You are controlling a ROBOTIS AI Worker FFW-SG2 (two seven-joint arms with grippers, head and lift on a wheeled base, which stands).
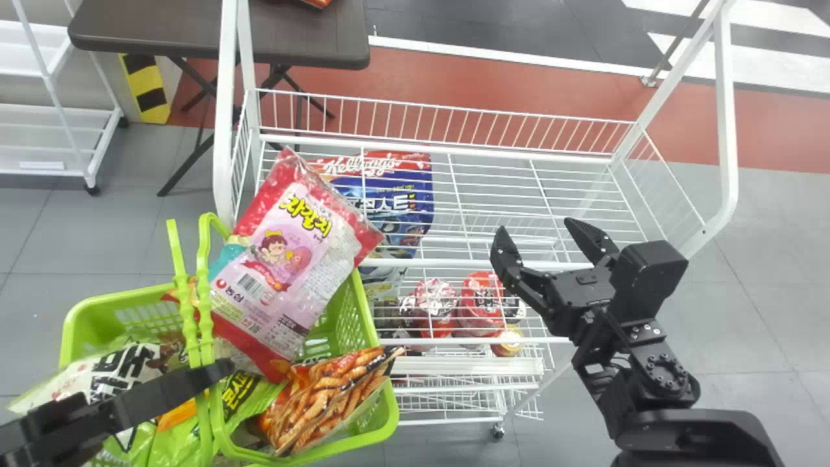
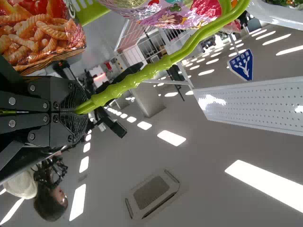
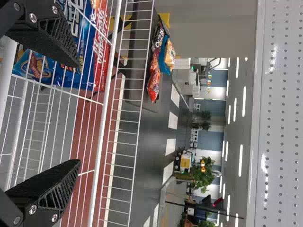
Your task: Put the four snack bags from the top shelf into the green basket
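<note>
One green basket [image 1: 389, 415], two handles, at least four snack bags in it: one pink-and-red [image 1: 285, 253], tilted and rising above the rim; one orange, with twisted snacks pictured [image 1: 318, 399]; one white with dark lettering [image 1: 78, 379]; one green [image 1: 241, 395]. One left gripper [image 1: 224, 368], clamped on a basket handle [image 2: 137, 78]. One right gripper [image 1: 537, 228], fingers spread, nothing between them, over one white wire rack [image 1: 454, 154]. One blue-and-red bag [image 1: 412, 194] beneath the top shelf's wires. One dark table [image 1: 142, 29] beyond.
</note>
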